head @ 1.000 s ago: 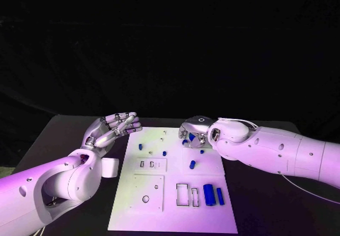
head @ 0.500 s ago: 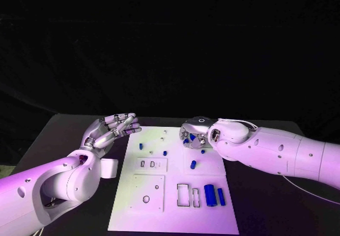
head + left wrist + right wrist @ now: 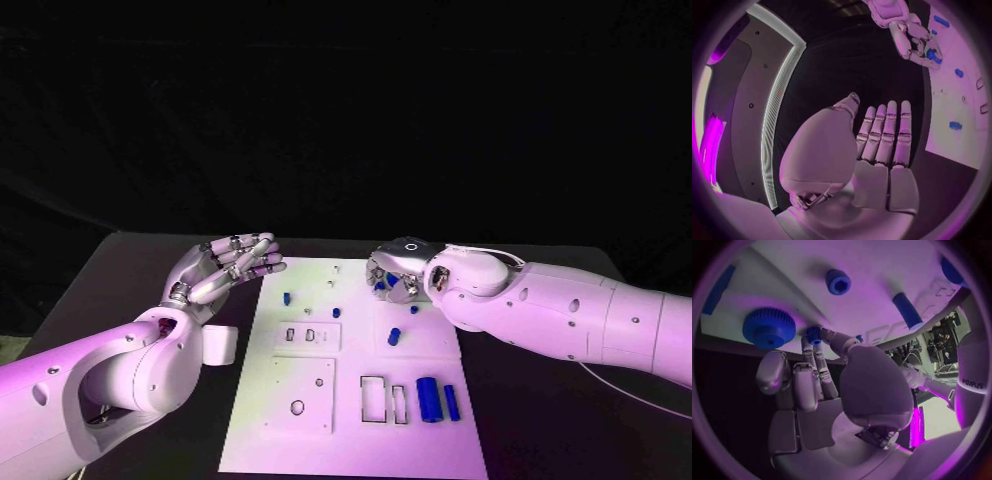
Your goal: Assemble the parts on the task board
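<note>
One word can be read: "sharpa", in small dark letters running across the robot's white body in the right wrist view, near the circle's rim. The board [image 3: 361, 400] carries only blank outlines and holes, with no legible lettering or numbers, and no other writing can be made out.
</note>
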Controlling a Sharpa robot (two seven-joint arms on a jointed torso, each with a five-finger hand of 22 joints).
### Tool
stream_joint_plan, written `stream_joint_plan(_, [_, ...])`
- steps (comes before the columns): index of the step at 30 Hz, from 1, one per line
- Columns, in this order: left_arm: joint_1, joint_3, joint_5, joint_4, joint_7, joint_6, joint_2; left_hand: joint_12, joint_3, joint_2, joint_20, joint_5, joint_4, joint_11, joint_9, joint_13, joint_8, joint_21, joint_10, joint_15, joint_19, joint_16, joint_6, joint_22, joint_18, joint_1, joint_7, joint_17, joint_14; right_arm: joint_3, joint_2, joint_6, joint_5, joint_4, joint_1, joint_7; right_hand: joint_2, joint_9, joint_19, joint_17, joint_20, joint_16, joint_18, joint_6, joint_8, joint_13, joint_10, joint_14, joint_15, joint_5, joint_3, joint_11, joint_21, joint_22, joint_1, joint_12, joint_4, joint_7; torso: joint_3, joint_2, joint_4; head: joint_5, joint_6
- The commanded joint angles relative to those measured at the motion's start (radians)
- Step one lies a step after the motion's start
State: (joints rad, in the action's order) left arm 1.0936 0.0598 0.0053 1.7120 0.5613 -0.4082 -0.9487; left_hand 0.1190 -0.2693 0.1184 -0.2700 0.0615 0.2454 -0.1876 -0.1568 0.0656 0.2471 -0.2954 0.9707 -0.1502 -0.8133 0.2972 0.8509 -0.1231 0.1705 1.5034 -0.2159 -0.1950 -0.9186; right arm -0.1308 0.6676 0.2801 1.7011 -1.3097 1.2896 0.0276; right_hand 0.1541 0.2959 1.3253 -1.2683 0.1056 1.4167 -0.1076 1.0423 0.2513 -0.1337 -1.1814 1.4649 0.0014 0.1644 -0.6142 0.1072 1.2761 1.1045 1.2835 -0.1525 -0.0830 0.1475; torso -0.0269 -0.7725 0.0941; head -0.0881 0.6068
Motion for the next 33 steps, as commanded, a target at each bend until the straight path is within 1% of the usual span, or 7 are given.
stream_joint_plan(1, [0.002, 0.001, 0.003, 0.000, 0.001, 0.020, 0.001, -0.006, -0.007, 0.007, 0.000, -0.004, 0.000, -0.006, 0.001, -0.001, -0.007, -0.005, 0.001, -0.004, -0.005, -0.006, 0.002, 0.002, 0.014, -0.005, -0.029, -0.002, 0.005, -0.001, 0.002, 0.093, 0.019, -0.008, -0.003, 0.014, -0.016, 0.006, 0.008, -0.007, -0.004, 0.007, 0.016, 0.009, 0.007, -0.022, -0.043, 0.053, -0.007, -0.005, -0.013, -0.036, 0.012, 0.017, 0.030, -0.011, -0.008, -0.003, -0.0005, -0.002, 0.0021, -0.001, -0.002])
stream_joint_plan(7, [0.002, 0.001, 0.003, 0.000, 0.001, 0.020, 0.002, -0.006, -0.007, 0.007, 0.000, -0.004, 0.000, -0.006, 0.001, -0.001, -0.007, -0.005, 0.001, -0.004, -0.005, -0.006, 0.002, 0.002, 0.014, -0.005, -0.029, -0.002, 0.005, 0.001, -0.001, 0.148, 0.019, -0.017, -0.003, 0.025, -0.015, 0.011, 0.008, -0.007, -0.006, 0.009, 0.017, 0.008, 0.008, -0.025, -0.043, 0.053, -0.008, -0.006, -0.018, -0.036, 0.017, 0.023, 0.032, -0.013, -0.013, -0.003, -0.0020, -0.004, 0.0037, 0.000, -0.008])
stream_joint_plan(12, [0.002, 0.001, 0.003, 0.001, 0.000, 0.019, 0.003, -0.007, -0.009, 0.006, 0.000, -0.004, 0.000, -0.006, 0.002, -0.001, -0.007, -0.006, 0.001, -0.004, -0.006, -0.007, 0.002, 0.002, 0.014, -0.004, -0.029, -0.002, 0.006, 0.002, -0.017, 0.180, 0.023, -0.006, -0.001, 0.036, -0.015, 0.012, 0.007, -0.008, -0.007, 0.009, 0.017, 0.007, 0.008, -0.026, -0.042, 0.053, -0.008, -0.006, -0.019, -0.036, 0.017, 0.023, 0.032, -0.012, -0.014, -0.002, -0.0022, -0.005, 0.0064, 0.001, -0.014])
stream_joint_plan(16, [0.002, 0.001, 0.003, 0.002, 0.000, 0.019, 0.004, -0.007, -0.009, 0.006, 0.000, -0.004, 0.000, -0.006, 0.002, -0.001, -0.007, -0.006, 0.001, -0.004, -0.006, -0.007, 0.002, 0.002, 0.014, -0.004, -0.029, -0.002, 0.006, 0.004, -0.035, 0.206, 0.029, 0.010, 0.001, 0.045, -0.014, 0.013, 0.007, -0.008, -0.007, 0.010, 0.017, 0.006, 0.008, -0.027, -0.041, 0.053, -0.008, -0.007, -0.021, -0.036, 0.019, 0.025, 0.033, -0.012, -0.015, -0.002, -0.0029, -0.007, 0.0099, 0.002, -0.016])
stream_joint_plan(21, [0.002, 0.001, 0.003, 0.004, 0.000, 0.019, 0.004, -0.009, -0.011, 0.005, 0.000, -0.004, -0.001, -0.007, 0.002, -0.001, -0.008, -0.006, 0.001, -0.005, -0.007, -0.008, 0.002, 0.002, 0.014, -0.003, -0.029, -0.002, 0.007, 0.005, -0.061, 0.227, 0.034, 0.033, 0.003, 0.048, -0.012, 0.015, 0.008, -0.010, -0.007, 0.012, 0.018, 0.006, 0.008, -0.028, -0.040, 0.053, -0.007, -0.009, -0.022, -0.035, 0.022, 0.029, 0.033, -0.012, -0.017, -0.002, -0.0037, -0.009, 0.0104, 0.005, -0.018])
stream_joint_plan(25, [0.002, 0.001, 0.003, 0.004, 0.001, 0.020, 0.006, -0.010, -0.012, 0.005, 0.000, -0.004, -0.002, -0.007, 0.002, -0.001, -0.008, -0.006, 0.000, -0.005, -0.008, -0.010, 0.001, 0.003, 0.014, -0.002, -0.029, -0.002, 0.008, 0.006, -0.089, 0.244, 0.034, 0.053, 0.003, 0.042, -0.012, 0.016, 0.008, -0.011, -0.007, 0.012, 0.018, 0.005, 0.008, -0.028, -0.040, 0.053, -0.007, -0.010, -0.023, -0.035, 0.022, 0.030, 0.033, -0.012, -0.018, -0.002, -0.0056, -0.010, 0.0148, 0.001, -0.020])
stream_joint_plan(33, [0.002, 0.001, 0.003, 0.005, -0.001, 0.020, 0.008, -0.010, -0.012, 0.005, 0.000, -0.004, -0.002, -0.007, 0.002, -0.001, -0.008, -0.006, 0.000, -0.005, -0.008, -0.010, 0.001, 0.003, 0.014, -0.002, -0.029, -0.002, 0.008, 0.006, -0.132, 0.267, 0.032, 0.094, 0.001, 0.034, -0.010, 0.017, 0.008, -0.011, -0.007, 0.013, 0.018, 0.005, 0.008, -0.029, -0.039, 0.053, -0.007, -0.011, -0.023, -0.035, 0.023, 0.032, 0.031, -0.012, -0.019, -0.001, -0.0063, -0.010, 0.0166, 0.002, -0.023])
